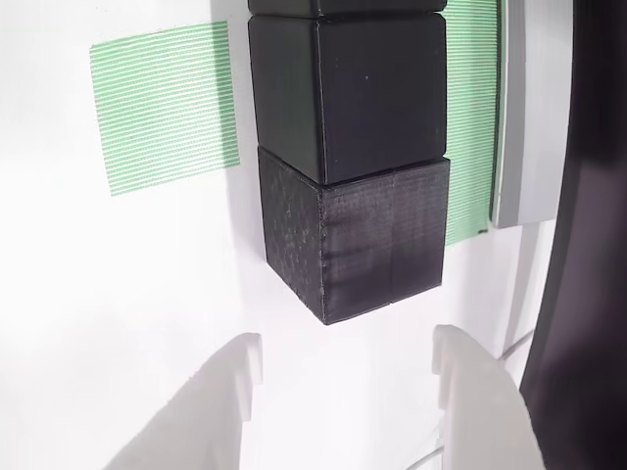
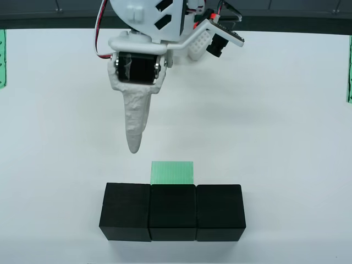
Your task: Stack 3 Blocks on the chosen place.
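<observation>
Both views are bright and evenly lit, the white table (image 2: 286, 110) nearly overexposed. Soft shadows fall toward 6 o'clock under the blocks (image 2: 172, 212). The near fingers (image 1: 211, 406) look blurred.

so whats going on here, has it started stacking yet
Not yet. The three black blocks sit side by side in a row on the white table, none stacked. The green striped patch just behind the middle block is bare. The gripper hovers by the row's end with jaws open, holding nothing.

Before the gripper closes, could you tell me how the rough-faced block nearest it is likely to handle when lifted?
The rough block looks rigid, so probably won't deform. Its ridged faces likely grip well. Flat sides suggest no rolling, though it touches its neighbour, which may shift.
</observation>
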### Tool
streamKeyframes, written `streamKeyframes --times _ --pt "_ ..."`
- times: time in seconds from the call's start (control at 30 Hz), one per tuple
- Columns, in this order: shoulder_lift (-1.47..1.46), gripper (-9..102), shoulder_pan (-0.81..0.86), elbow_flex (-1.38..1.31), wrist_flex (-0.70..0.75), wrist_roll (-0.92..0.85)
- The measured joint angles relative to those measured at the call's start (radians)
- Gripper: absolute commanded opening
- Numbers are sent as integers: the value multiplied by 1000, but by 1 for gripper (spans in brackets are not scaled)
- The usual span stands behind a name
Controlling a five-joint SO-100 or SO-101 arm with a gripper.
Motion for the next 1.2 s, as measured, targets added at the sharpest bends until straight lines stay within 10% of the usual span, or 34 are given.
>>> streamKeyframes --times 1.2 --pt "-661 33 -126 -640 233 -23"
